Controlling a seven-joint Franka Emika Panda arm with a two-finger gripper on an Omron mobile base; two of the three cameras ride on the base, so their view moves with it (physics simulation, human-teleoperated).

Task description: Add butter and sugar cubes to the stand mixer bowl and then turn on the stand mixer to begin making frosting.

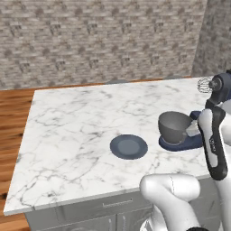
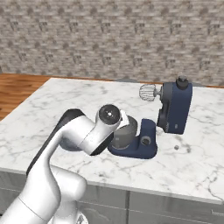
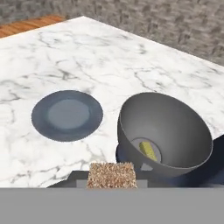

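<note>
Hand view looks down on the white marble worktop [image 3: 131, 57], where the stand mixer bowl [image 3: 175, 127] sits just right of the dark blue-grey plate [image 3: 67, 115], close to it but apart. At the bottom of the bowl lies the butter [image 3: 148, 151], a small yellow stick resting against the flat inner floor. At the lower edge of this view a tan, speckled sugar cube [image 3: 112, 175] sits between the gripper [image 3: 112, 180] tips, clamped there just in front of the bowl's near rim and not yet over its mouth; the finger tips themselves are mostly hidden behind the cube. From the left base view, the plate [image 1: 129, 146] lies near the middle of the worktop [image 1: 76, 117] and the grey bowl [image 1: 174, 127] stands to its right on the navy base of the stand mixer [image 1: 221, 88], whose head is tilted up with the wire whisk pointing left. The arm's forearm crosses in front of the mixer here. From the right base view, the stand mixer [image 2: 175, 107] shows its raised head and whisk, its base beneath the partly hidden bowl [image 2: 124, 135], with the arm's wrist covering the bowl's left side. A tiny dark bit lies on the worktop [image 2: 192, 166] right of the mixer base, too small to identify.
</note>
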